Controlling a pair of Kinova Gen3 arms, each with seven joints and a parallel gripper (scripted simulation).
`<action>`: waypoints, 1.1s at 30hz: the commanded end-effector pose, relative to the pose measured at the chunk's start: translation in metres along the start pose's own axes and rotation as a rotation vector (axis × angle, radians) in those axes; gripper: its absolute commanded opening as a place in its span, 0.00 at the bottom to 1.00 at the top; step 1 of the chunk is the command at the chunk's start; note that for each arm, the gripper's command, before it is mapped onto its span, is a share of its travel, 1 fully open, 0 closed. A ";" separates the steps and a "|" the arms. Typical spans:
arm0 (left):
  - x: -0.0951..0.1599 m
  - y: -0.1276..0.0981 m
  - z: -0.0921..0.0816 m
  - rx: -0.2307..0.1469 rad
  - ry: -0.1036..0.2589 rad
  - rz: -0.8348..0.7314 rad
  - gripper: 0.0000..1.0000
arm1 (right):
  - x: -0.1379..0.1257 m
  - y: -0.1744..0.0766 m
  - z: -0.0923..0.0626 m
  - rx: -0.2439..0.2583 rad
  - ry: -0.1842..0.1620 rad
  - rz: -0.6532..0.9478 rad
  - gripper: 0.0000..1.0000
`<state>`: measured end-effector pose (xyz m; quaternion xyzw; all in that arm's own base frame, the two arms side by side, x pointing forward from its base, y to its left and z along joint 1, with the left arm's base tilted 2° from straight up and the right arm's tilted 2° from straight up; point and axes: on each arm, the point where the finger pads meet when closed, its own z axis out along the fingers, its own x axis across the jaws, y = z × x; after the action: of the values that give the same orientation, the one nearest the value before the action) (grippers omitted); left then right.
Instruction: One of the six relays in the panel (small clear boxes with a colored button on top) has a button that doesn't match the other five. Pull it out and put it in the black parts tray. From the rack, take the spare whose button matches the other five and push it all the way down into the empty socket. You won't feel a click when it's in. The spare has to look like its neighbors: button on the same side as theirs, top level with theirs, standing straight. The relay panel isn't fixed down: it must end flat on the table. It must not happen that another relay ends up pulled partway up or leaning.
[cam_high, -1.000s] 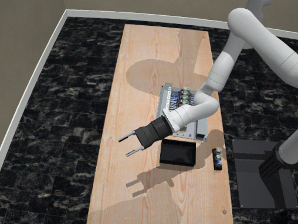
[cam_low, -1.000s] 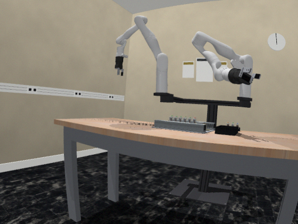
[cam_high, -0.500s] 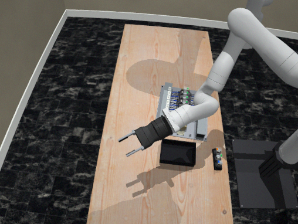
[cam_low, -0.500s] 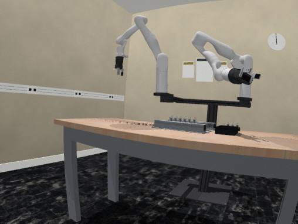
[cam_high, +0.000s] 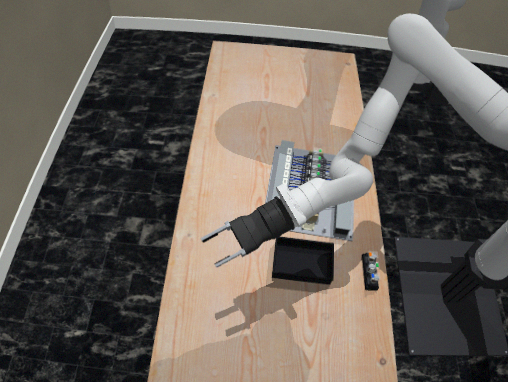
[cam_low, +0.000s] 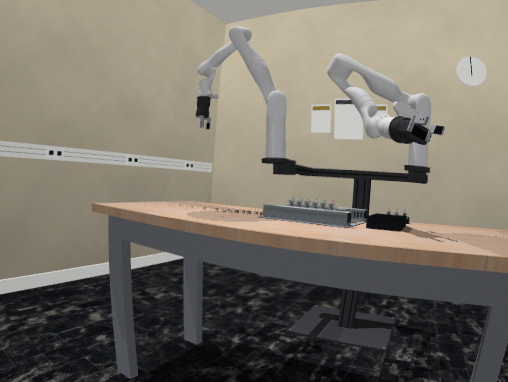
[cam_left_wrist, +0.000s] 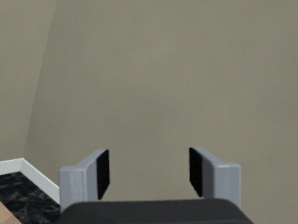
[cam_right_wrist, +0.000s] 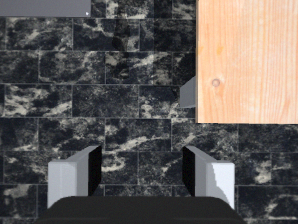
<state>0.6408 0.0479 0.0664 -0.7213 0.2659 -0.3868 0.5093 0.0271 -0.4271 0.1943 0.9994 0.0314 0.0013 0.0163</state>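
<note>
The relay panel (cam_high: 344, 217) (cam_low: 305, 215) lies on the table. Its six relays stand in a row; in the exterior view the end relay nearest the tray has a red button (cam_low: 332, 201), the others look green. The left arm hides part of the row in the top view. The black parts tray (cam_high: 304, 280) (cam_low: 385, 223) looks empty. The spare rack (cam_high: 371, 286) holds spares with an orange (cam_high: 372, 255), a green (cam_high: 377, 265) and a blue button (cam_high: 373, 275). My left gripper (cam_high: 210, 252) (cam_low: 429, 131) (cam_left_wrist: 149, 165) is open, high above the table. My right gripper (cam_low: 205, 127) (cam_right_wrist: 142, 163) is open, beyond the table's end.
The left forearm crosses above the panel. The tray lies close beside the panel's end, and the rack is near the table (cam_high: 220, 325) (cam_right_wrist: 250, 60) edge on the robot's side. The stand's base plate (cam_high: 425, 320) (cam_right_wrist: 45, 7) is on the floor.
</note>
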 end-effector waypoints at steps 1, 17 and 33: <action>0.001 -0.001 0.000 0.002 0.001 -0.002 1.00 | 0.000 0.000 -0.001 -0.002 0.000 0.000 1.00; 0.019 -0.003 -0.009 0.023 -0.020 -0.060 1.00 | 0.000 0.000 -0.001 -0.002 0.000 0.000 1.00; 0.028 -0.001 -0.019 0.040 -0.059 -0.132 1.00 | 0.000 0.000 -0.001 -0.002 0.000 0.000 1.00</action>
<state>0.6411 0.0179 0.0775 -0.7370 0.2013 -0.4022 0.5046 0.0271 -0.4271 0.1943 0.9994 0.0314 0.0013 0.0163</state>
